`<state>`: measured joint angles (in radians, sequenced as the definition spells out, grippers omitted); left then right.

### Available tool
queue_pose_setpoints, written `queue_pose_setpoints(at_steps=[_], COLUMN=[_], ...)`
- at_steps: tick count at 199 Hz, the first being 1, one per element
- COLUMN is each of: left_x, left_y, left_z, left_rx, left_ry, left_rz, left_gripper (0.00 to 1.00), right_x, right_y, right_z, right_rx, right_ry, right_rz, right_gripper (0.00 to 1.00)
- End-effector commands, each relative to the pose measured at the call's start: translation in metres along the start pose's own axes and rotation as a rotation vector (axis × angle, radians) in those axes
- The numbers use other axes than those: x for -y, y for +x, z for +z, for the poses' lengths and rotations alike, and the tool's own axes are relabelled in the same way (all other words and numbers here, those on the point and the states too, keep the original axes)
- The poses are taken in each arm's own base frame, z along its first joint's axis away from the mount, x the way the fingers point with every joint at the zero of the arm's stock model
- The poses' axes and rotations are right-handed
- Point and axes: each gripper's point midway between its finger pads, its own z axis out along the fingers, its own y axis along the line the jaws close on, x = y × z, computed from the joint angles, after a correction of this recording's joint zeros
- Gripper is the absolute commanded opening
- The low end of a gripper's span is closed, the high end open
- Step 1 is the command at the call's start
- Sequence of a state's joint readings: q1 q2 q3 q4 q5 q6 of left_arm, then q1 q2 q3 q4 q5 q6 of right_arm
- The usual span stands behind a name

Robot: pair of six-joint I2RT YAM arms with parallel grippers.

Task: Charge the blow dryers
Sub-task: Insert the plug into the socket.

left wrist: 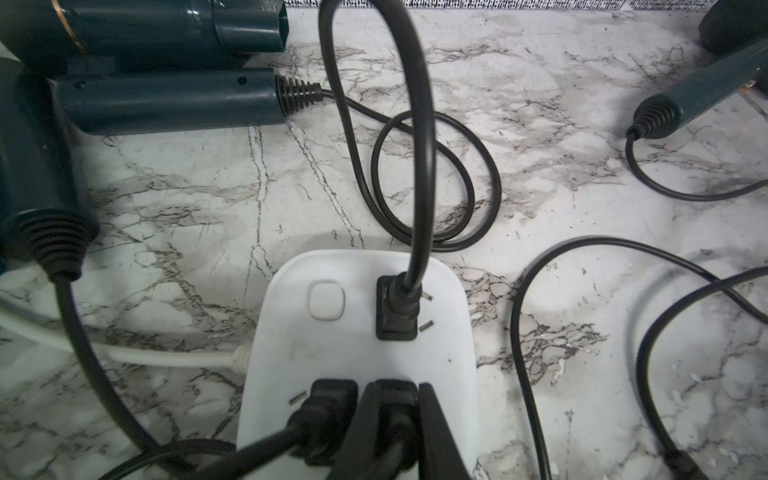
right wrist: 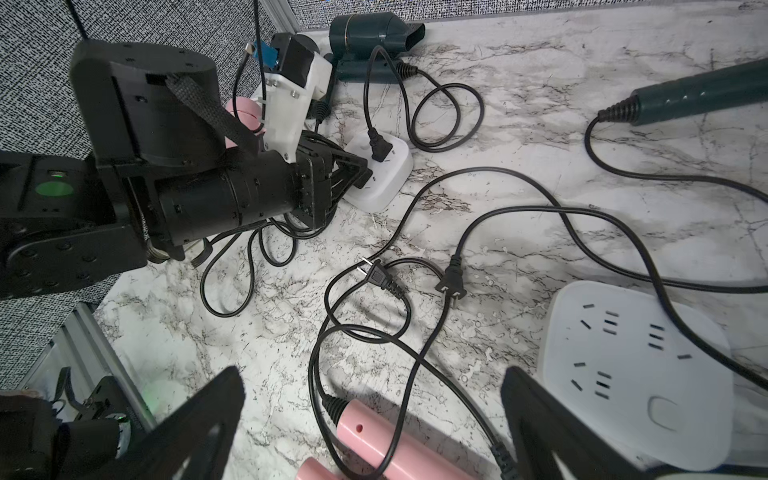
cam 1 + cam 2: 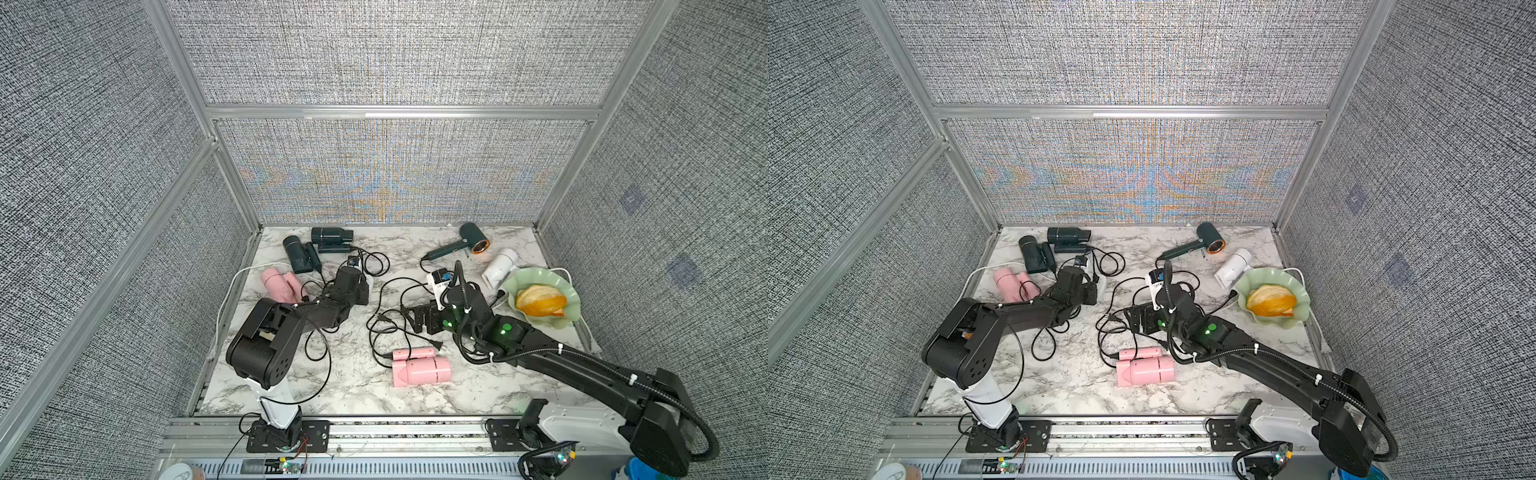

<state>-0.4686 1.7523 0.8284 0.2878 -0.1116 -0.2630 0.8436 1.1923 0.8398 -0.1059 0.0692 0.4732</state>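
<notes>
Nearest: front pink blow dryer [image 3: 422, 370], long axis crosswise, nozzle left. Six on marble-pattern counter [image 3: 353, 395], grey woven walls [image 3: 395, 174]: plus left pink dryer [image 3: 276, 282], rear teal dryer [image 3: 330, 235], angled teal dryer [image 3: 297, 255], green dryer [image 3: 469, 233], white dryer [image 3: 500, 266]. Left end effector [image 1: 397, 419] clenched on plug [image 1: 395, 395] at left power strip [image 1: 361, 345]; right end effector [image 2: 372, 374] released near right power strip [image 2: 636, 365].

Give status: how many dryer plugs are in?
Done: the left power strip has one plug beside its button and a second plug seated. In hand: the left pincer is shut on a third plug at that strip. Left: the right power strip shows only empty sockets, two loose plugs lie beside it, the right pincer is open, empty.
</notes>
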Motion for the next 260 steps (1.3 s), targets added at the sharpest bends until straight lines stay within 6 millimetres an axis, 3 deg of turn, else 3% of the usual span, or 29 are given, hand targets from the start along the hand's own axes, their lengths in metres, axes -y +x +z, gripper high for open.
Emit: queue_pose_setpoints(at_steps=[1, 55, 116, 146, 199, 260], left_x=[-0.014, -0.019, -0.020, -0.017, -0.015, -0.008], left_y=[0.058, 0.067, 0.083, 0.078, 0.052, 0.033], left_z=[-0.011, -0.025, -0.017, -0.017, -0.023, -0.024], left_rx=[-0.239, -0.256, -0.287, -0.279, -0.237, -0.209], left_ry=[-0.056, -0.065, -0.064, -0.051, -0.055, -0.036], left_rz=[0.012, 0.004, 0.002, -0.005, 0.002, -0.010], left_gripper=[0.13, 0.13, 0.13, 0.16, 0.20, 0.33], right_x=[0.000, -0.002, 0.000, 0.000, -0.002, -0.003], right_y=[-0.002, -0.002, -0.001, -0.001, -0.005, -0.006], right_z=[-0.001, 0.004, 0.000, -0.001, 0.001, -0.001], right_rx=[0.011, 0.007, 0.006, 0.008, 0.007, 0.006], right_ry=[0.001, -0.011, -0.002, -0.001, -0.004, -0.007], right_rz=[0.008, 0.011, 0.010, 0.010, 0.003, -0.004], right_gripper=[0.99, 0.99, 0.99, 0.99, 0.99, 0.99])
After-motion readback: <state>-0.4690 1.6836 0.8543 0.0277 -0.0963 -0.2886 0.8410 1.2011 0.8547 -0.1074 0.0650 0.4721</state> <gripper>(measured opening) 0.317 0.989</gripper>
